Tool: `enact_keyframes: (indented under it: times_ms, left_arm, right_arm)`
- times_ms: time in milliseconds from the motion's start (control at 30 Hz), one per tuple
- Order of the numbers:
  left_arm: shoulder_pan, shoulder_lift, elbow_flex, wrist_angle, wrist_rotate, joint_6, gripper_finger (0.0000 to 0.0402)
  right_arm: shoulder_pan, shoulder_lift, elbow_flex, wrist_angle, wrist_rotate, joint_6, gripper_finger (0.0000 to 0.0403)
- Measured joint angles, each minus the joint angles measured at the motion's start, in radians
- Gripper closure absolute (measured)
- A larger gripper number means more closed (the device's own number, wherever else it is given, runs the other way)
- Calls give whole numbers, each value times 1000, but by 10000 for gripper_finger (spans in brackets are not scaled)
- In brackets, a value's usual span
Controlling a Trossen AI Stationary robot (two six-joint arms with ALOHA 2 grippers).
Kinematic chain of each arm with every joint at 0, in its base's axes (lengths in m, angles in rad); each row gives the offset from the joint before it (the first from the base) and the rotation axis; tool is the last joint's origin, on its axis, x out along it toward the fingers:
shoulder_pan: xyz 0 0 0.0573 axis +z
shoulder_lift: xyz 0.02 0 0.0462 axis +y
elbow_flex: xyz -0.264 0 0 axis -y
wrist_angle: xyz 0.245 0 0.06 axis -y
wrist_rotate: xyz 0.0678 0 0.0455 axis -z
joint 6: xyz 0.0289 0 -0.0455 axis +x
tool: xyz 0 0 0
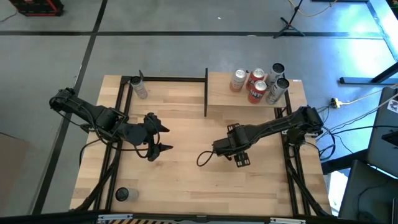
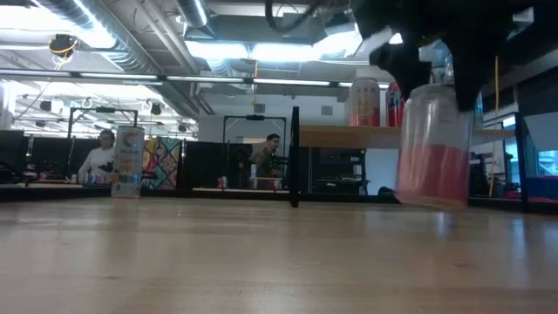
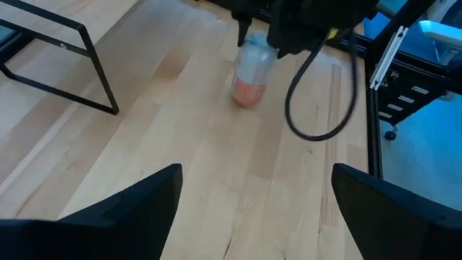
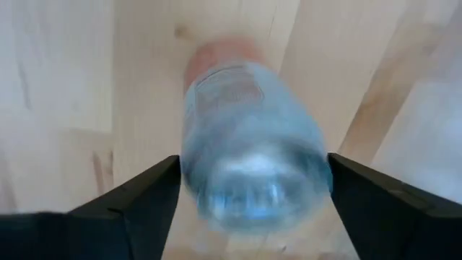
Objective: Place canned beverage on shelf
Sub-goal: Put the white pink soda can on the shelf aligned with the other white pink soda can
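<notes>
The canned beverage [image 2: 432,148], pale above and red at its lower end, is tilted under my right gripper [image 4: 253,189] at the table's middle right. The open fingers stand on either side of its upper part [image 4: 253,155]. In the high view the right arm [image 1: 231,148] hides it. The left wrist view shows the can [image 3: 251,72] below that gripper. The shelf [image 1: 219,93], a light-wood board on black posts, stands at the far right. My left gripper [image 1: 163,138] waits open at the middle left, touching nothing. My right gripper comes at the can from above, pointing down, one finger [image 4: 148,198] on each side of its upper part. The can fills the gap between them, and I cannot tell whether they touch its sides. The can leans, its red lower end [image 2: 432,199] at or just above the tabletop.
Several cans [image 1: 258,84] stand on the shelf's right half, and its left end is bare. Another can [image 1: 140,89] stands at the far left beside a black frame [image 1: 168,79]. A dark round thing [image 1: 124,195] sits near the front left corner. A cable loop [image 1: 204,158] hangs beside the right gripper.
</notes>
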Motion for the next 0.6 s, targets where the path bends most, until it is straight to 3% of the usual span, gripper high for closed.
enact_keyframes:
  times_ms: [300, 600]
  left_arm:
    - [0, 30, 0, 1, -2, -1, 56]
    - [9, 141, 0, 155, 38, -9, 56]
  right_arm:
    - [1, -36, 157, -9, -9, 23, 40]
    - [1, -225, 75, -4, 5, 98, 45]
